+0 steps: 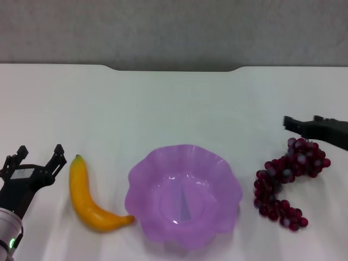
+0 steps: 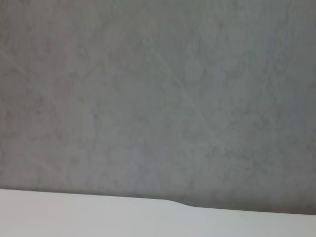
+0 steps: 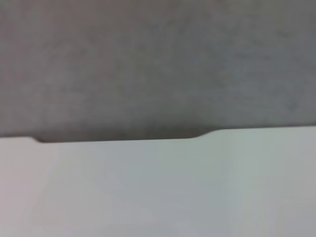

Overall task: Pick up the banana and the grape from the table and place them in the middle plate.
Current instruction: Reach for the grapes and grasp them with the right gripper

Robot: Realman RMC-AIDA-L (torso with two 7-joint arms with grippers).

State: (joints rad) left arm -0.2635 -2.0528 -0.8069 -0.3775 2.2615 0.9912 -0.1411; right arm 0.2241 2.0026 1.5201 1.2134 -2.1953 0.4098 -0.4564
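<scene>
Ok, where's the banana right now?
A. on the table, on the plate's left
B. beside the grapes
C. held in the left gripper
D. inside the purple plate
A: the banana lies on the table left of the empty plate, near the open left gripper.

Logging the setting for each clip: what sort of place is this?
Probably a lab test bench, not a kitchen: a plain white table with a notched far edge against a bare grey wall, holding only a glossy banana, grapes and one purple plate.
</scene>
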